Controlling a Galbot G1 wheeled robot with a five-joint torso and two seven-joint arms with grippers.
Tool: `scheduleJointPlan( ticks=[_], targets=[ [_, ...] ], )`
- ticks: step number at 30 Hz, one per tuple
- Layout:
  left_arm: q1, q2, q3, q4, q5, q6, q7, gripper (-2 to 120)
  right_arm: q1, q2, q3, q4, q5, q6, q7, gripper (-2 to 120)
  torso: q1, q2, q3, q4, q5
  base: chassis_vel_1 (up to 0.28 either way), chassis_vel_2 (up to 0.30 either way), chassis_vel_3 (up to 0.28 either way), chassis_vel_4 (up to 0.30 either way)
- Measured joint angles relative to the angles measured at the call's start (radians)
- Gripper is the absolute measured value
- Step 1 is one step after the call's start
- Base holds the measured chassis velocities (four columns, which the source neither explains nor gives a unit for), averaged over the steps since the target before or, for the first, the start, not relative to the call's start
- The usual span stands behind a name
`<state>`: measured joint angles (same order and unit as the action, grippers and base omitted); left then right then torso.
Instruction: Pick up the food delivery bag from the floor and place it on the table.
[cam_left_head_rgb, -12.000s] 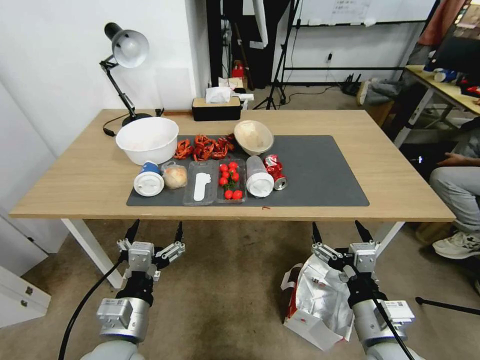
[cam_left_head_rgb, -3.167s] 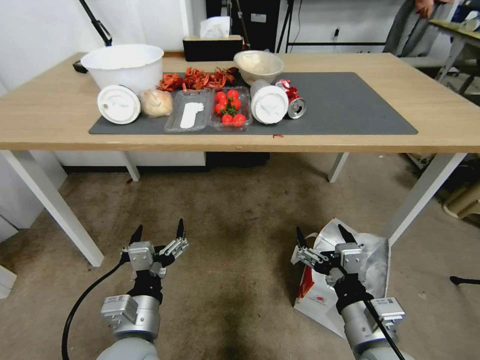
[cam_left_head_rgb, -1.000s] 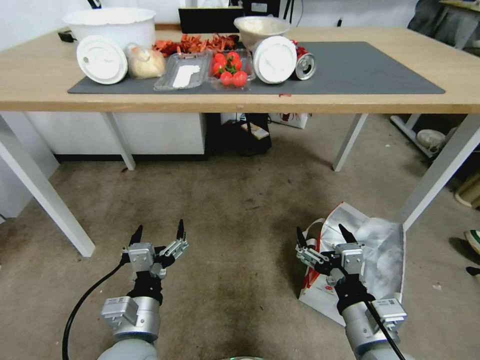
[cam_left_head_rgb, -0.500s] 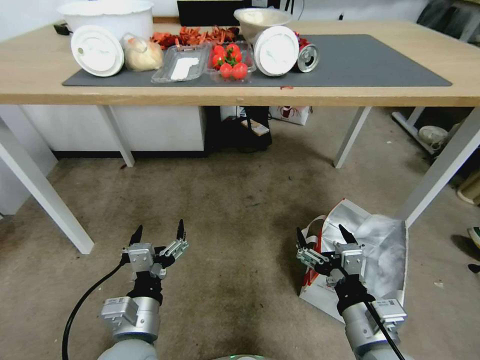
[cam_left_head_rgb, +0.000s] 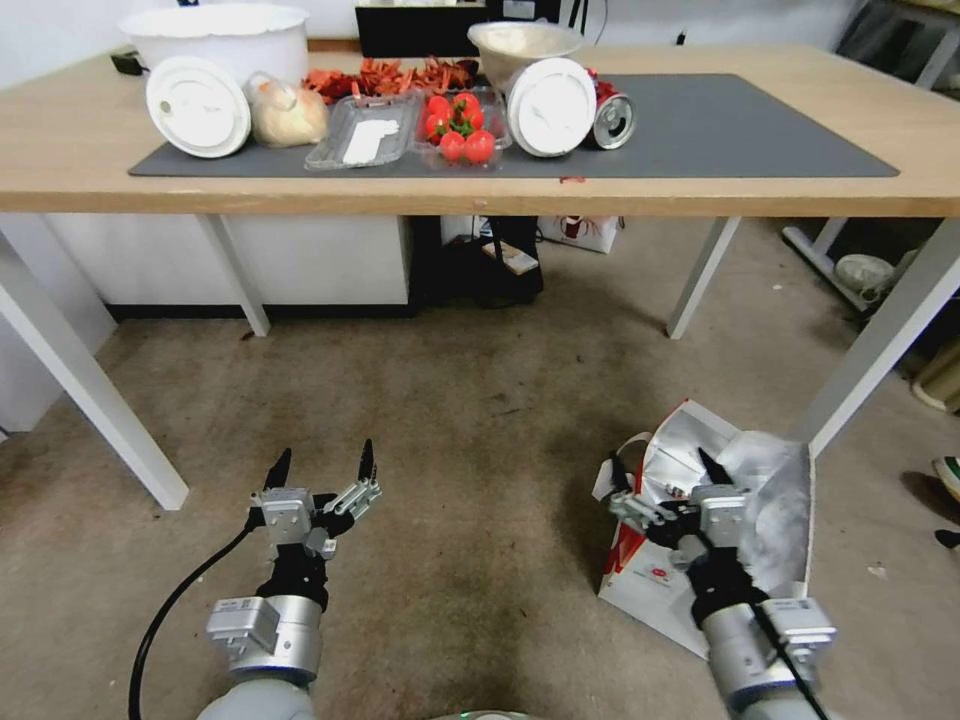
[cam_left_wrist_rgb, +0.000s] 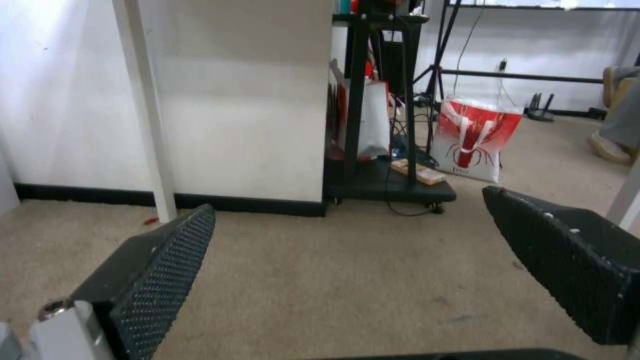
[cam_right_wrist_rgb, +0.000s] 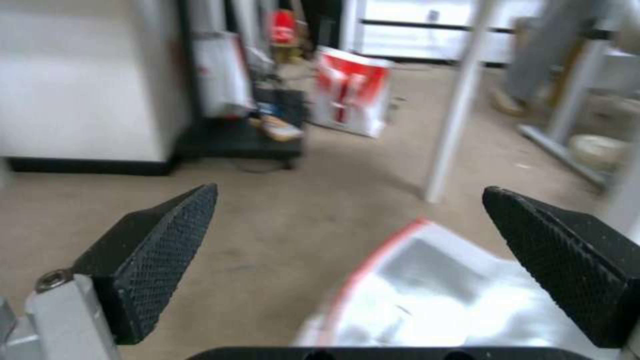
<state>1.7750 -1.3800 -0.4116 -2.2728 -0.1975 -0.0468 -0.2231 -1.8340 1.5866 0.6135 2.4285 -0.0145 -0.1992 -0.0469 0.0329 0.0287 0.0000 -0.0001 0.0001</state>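
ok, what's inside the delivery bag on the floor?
The delivery bag stands open; crumpled silver foil lining shows inside. The right end effector, open above it, covers part of the opening, and a small reddish-and-white thing shows on the foil.

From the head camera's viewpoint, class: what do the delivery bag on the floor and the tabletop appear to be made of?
The food delivery bag: seemingly white paper outside, matte and creased, with shiny, crinkled silver foil lining. The table: apparently light wood or wood-look laminate, smooth and matte; which one cannot be told.
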Motion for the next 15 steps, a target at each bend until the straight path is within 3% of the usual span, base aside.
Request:
scheduleJointPlan(
  ticks=[6,8,15],
  targets=[
    [-0.001,0.001,0.003,-0.001,0.001,0.0,0.001,100,0.025,-0.055,0.129,-0.006,0.073,-0.078,0.099,100,0.0,0.001,0.0,0.0001,0.0001,0.0,0.0,0.0,0.0],
    [-0.003,0.0,0.006,-0.001,-0.001,-0.002,0.001,100,0.04,-0.104,0.23,-0.023,0.132,-0.159,0.153,100,0.0,0.002,0.0,-0.0002,0.0003,0.0,0.0,0.0,0.0],
    [-0.006,0.001,0.008,0.008,-0.008,-0.014,0.002,100,0.085,-0.195,0.326,-0.047,0.216,-0.339,0.202,100,0.001,0.002,0.0,0.0,0.0,0.0,0.0,0.0,0.0]
  ],
)
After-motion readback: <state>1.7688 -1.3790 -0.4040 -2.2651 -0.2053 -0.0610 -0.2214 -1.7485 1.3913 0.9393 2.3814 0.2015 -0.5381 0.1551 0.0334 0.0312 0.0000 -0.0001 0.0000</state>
